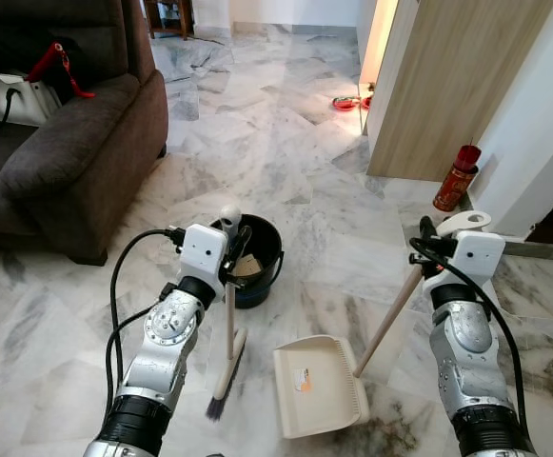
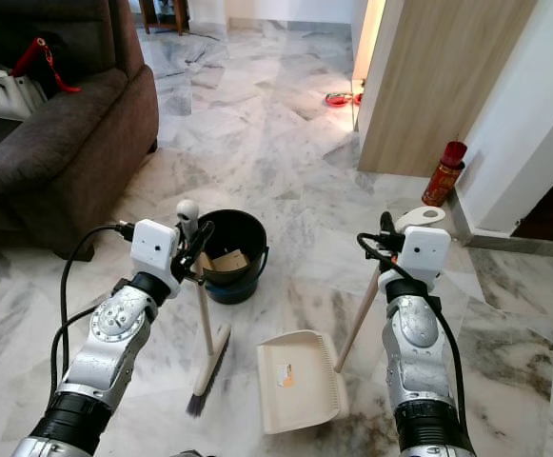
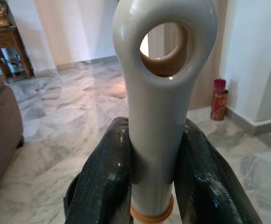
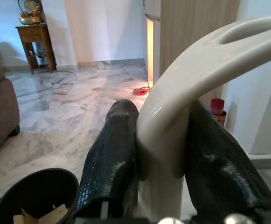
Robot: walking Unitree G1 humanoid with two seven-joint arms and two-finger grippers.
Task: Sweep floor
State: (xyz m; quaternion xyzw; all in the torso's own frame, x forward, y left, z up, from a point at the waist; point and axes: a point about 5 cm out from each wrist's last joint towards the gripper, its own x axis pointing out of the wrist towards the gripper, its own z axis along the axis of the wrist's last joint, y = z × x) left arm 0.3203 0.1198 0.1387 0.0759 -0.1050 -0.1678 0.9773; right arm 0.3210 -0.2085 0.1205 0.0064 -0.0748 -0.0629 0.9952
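My left gripper (image 1: 233,249) is shut on the pale handle of a small broom (image 1: 228,333), which stands upright with its dark bristles on the marble floor. In the left wrist view both black fingers (image 3: 102,177) clamp the handle's looped end (image 3: 165,93). My right gripper (image 1: 426,244) is shut on the cream grip of a long-handled dustpan (image 1: 319,386); its wooden pole slants down to the pan resting flat on the floor just right of the broom. The right wrist view has the fingers (image 4: 109,163) pinching that grip (image 4: 172,121).
A black bucket (image 1: 257,262) holding cardboard scraps stands just behind the broom. A dark brown sofa (image 1: 67,152) fills the left. A wooden cabinet panel (image 1: 457,86) and a red can (image 1: 455,178) stand at the right by the wall. Open marble floor stretches ahead.
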